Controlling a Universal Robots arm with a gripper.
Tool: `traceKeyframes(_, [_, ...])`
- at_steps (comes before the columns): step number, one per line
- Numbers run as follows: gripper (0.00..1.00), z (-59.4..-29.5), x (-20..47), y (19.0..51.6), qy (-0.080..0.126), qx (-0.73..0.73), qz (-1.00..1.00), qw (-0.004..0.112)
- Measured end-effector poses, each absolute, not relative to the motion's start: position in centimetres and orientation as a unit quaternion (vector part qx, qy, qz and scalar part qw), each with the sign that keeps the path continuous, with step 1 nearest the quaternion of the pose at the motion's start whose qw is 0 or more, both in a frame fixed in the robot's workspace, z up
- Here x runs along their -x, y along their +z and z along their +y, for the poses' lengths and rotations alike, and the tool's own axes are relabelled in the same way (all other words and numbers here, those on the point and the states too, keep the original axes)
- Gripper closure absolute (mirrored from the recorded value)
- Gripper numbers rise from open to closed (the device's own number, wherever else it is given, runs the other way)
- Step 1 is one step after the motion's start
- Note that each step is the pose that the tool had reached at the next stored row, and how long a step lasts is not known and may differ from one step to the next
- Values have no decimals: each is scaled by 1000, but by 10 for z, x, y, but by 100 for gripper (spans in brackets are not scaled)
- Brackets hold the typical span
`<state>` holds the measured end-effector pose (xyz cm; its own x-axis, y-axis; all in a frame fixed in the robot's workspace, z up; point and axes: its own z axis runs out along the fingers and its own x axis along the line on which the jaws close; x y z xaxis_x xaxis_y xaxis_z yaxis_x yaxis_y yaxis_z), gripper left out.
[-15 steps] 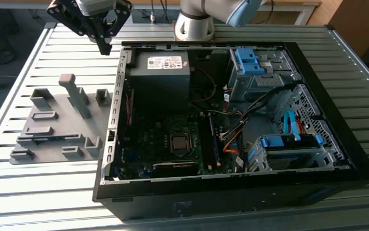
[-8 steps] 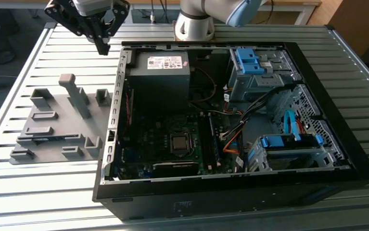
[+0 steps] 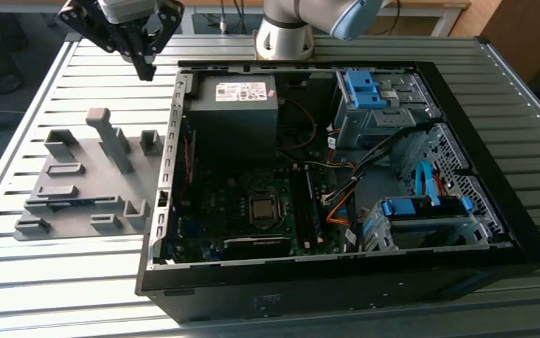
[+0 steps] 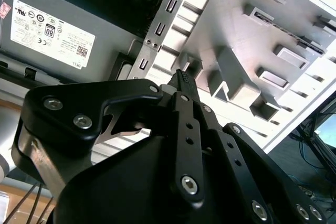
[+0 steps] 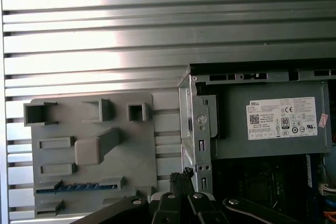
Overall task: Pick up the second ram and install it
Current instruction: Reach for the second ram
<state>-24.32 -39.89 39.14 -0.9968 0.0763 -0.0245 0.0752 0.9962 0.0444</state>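
A slatted metal worktop [image 3: 63, 296] carries an open computer case [image 3: 345, 289] and, beside it, a grey holder [image 3: 110, 190] with the second ram [image 5: 79, 186] sitting in a slot. The hand [image 3: 146, 72] hangs clenched and empty, well above the gap between holder and case, so the pick-up looks not yet begun; gripping that thin strip would need parted fingers lined up along it

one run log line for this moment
gripper shut, empty | hovering between gray holder and computer case | ram stick in holder slot
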Motion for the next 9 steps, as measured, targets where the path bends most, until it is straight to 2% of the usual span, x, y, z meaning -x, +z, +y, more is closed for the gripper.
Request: traceKeyframes(9, [89,-399,249,391,22,-38,999,13])
